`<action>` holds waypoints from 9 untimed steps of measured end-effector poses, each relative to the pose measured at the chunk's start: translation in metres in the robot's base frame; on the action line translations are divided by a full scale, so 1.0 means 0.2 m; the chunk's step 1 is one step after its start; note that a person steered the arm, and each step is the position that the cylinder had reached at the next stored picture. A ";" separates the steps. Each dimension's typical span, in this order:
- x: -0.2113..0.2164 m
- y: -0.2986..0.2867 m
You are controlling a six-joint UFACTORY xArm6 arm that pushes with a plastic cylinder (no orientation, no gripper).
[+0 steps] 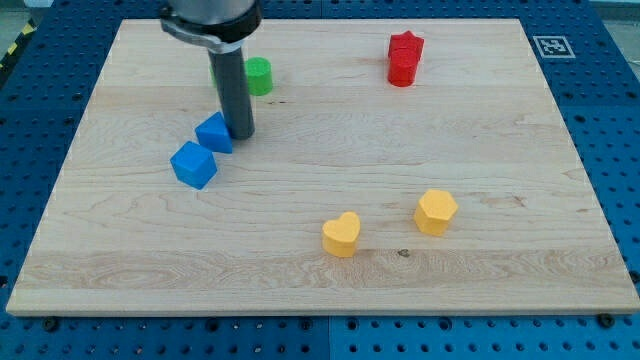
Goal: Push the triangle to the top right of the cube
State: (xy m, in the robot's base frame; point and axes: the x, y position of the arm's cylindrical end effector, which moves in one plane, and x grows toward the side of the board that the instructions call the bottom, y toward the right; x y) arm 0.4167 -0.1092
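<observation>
No fingers on this rig, just my tip [241, 134] pressed against the right side of the blue triangle [214, 132], which sits just up-right of the blue cube [193, 165], corners near or maybe touching. Triangle looks light, rigid and slick on the wooden board [480, 270], likely to spin if hit off-centre, so push square on a flat face. Green block [259, 76] partly hidden behind rod; red block [405, 58], yellow heart [341, 234], yellow block [436, 211] well apart
</observation>
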 end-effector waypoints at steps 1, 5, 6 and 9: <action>0.03 -0.07; -0.09 -0.31; 0.00 -0.31; 0.03 -0.25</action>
State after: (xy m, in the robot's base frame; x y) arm 0.4219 -0.1594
